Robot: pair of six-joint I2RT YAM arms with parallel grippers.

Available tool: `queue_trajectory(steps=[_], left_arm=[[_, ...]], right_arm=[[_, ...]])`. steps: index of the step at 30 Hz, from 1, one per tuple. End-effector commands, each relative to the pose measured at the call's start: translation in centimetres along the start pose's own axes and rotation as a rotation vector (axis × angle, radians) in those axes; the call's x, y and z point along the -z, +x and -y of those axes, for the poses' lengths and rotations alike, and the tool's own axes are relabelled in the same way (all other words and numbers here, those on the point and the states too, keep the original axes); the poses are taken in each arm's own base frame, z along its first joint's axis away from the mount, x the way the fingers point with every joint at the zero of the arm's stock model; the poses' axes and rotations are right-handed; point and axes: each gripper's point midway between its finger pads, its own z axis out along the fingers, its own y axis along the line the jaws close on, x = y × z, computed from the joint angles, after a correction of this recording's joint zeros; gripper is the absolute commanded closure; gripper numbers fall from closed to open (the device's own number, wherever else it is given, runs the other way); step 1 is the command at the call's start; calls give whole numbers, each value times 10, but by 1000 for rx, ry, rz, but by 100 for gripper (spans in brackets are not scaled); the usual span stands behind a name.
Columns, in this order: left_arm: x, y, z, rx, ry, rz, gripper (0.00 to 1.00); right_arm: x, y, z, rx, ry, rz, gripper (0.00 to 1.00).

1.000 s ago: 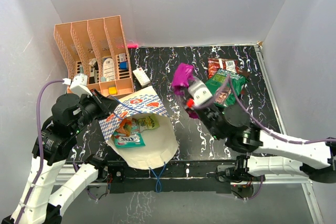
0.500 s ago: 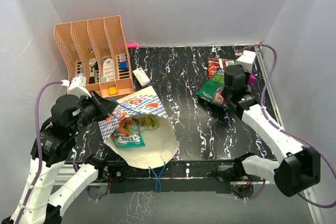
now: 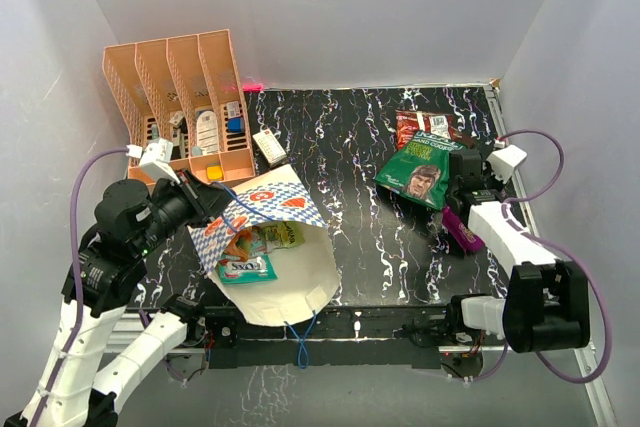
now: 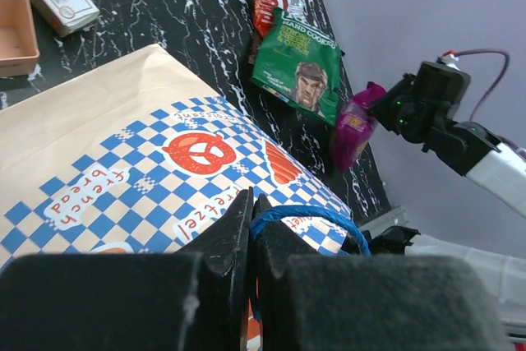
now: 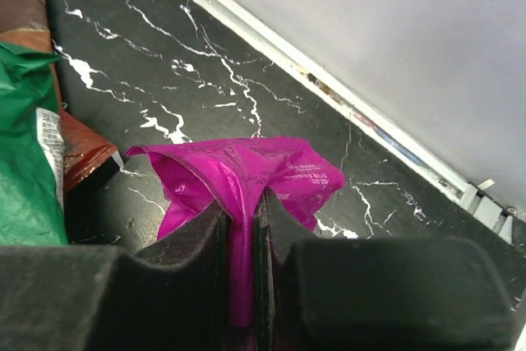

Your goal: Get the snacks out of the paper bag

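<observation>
Top external shows green packet (image 3: 420,172) and red packet (image 3: 412,122) out, upper right. My right pincer (image 5: 243,236) is clamped on the purple packet (image 3: 462,230) just below them. My left pincer (image 4: 251,211) pinches the handle (image 4: 304,215) of the bag (image 3: 290,292), lower left, with several packets (image 3: 250,247) left inside.

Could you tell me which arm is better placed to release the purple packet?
Right. The right gripper is shut on the purple packet beside the green packet; the left gripper pinches the bag handle.

2 white arms (image 3: 62,347) with black joints (purple cables (image 3: 74,197)).
</observation>
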Motion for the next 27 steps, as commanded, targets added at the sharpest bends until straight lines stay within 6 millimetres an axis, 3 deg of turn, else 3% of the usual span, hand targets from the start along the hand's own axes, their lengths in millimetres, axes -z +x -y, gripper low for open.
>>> queue_trajectory(steps=[1, 5, 7, 11, 13, 15, 18, 21, 25, 27], left_arm=[[-3, 5, 17, -16, 108, -26, 100], [-2, 6, 17, -28, 112, -34, 100], [-1, 6, 19, -32, 119, -33, 100], [-2, 7, 21, -34, 133, -40, 100], [-3, 7, 23, -34, 143, -43, 100], [-4, 7, 24, -33, 152, -44, 100], [-5, 6, 26, -31, 161, -43, 100], [-4, 6, 26, -24, 158, -40, 100], [-2, 5, 20, 2, 124, -24, 100], [-1, 4, 17, 16, 105, -11, 100]], right_arm=[[-9, -1, -13, -135, -14, 8, 80], [-11, 7, -24, -116, -55, -33, 66], [-7, 2, -29, -112, -89, -42, 50], [10, -30, -37, -137, -184, -10, 17], [23, -50, -40, -168, -243, 14, 8], [41, -72, -48, -190, -346, 40, 6], [82, -105, -64, -183, -592, 105, 4], [137, -128, -84, -175, -909, 184, 4], [221, -137, -105, -143, -1366, 245, 6], [250, -133, -112, -125, -1542, 214, 7]])
